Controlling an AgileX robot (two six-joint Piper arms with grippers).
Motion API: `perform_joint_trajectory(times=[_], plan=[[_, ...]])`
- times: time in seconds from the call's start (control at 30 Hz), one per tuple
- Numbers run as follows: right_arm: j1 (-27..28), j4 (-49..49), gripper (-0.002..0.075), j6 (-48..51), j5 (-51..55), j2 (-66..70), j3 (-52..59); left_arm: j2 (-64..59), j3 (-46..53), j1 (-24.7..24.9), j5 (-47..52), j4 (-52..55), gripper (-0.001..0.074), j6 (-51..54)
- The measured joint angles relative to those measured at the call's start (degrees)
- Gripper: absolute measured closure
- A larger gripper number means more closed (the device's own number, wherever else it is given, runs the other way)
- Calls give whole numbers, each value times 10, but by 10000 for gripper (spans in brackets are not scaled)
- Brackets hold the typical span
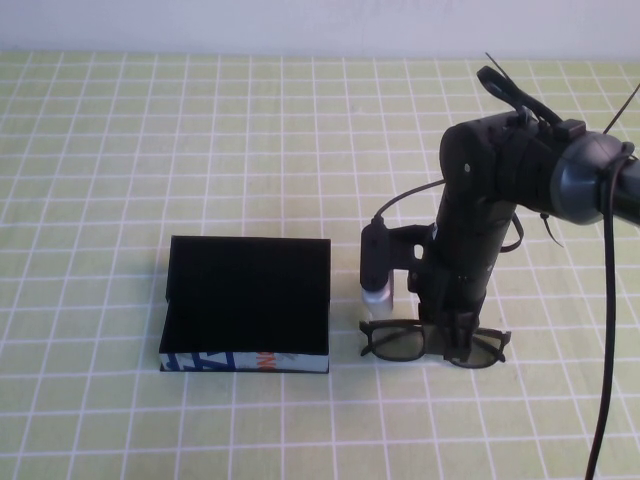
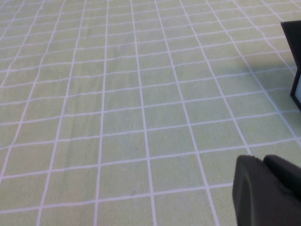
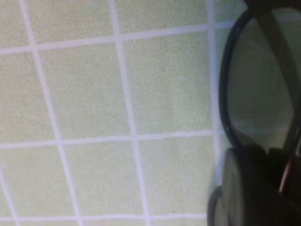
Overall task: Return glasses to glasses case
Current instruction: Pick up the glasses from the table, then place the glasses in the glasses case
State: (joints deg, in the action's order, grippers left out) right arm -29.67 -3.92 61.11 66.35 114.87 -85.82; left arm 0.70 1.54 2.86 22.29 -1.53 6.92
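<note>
From the high cam I've got the case (image 1: 248, 303) sitting on the green grid cloth (image 1: 120, 150), left of centre, open on top and black inside, the white side with blue and orange print facing me. Just right of it, not touching, are the glasses (image 1: 400, 343), standing on the cloth with the lenses facing me. My right gripper (image 1: 455, 335) is down right on them, around the bridge and the right lens, but the arm blocks the fingers, so I can't tell if they're pinching the frame or loose. The left gripper isn't in this view at all. Left wrist cam: mostly bare cloth, a corner of the case (image 2: 294, 61) at the edge, and a dark chunk of the left gripper (image 2: 265, 193) low over the cloth; its fingers are shut on nothing. Right wrist cam: one lens (image 3: 261, 80) up close over the cloth, with a dark gripper part (image 3: 249, 188) right against the frame.
</note>
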Motion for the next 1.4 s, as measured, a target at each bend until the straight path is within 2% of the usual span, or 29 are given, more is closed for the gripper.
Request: perform_joint_trajectory(times=[0.23,0.37,0.63,1.0,1.4], plan=[[0,0,673,-22,22,0,-7,0,0,0,0,0,737,0],[-19,15,675,-60,27,-9,-34,0,0,0,0,0,737,0],[-115,32,676,-126,35,-35,-151,0,0,0,0,0,737,0],[-206,49,676,-149,39,82,-290,0,0,0,0,0,737,0],[-218,72,676,-162,40,137,-348,0,0,0,0,0,737,0]])
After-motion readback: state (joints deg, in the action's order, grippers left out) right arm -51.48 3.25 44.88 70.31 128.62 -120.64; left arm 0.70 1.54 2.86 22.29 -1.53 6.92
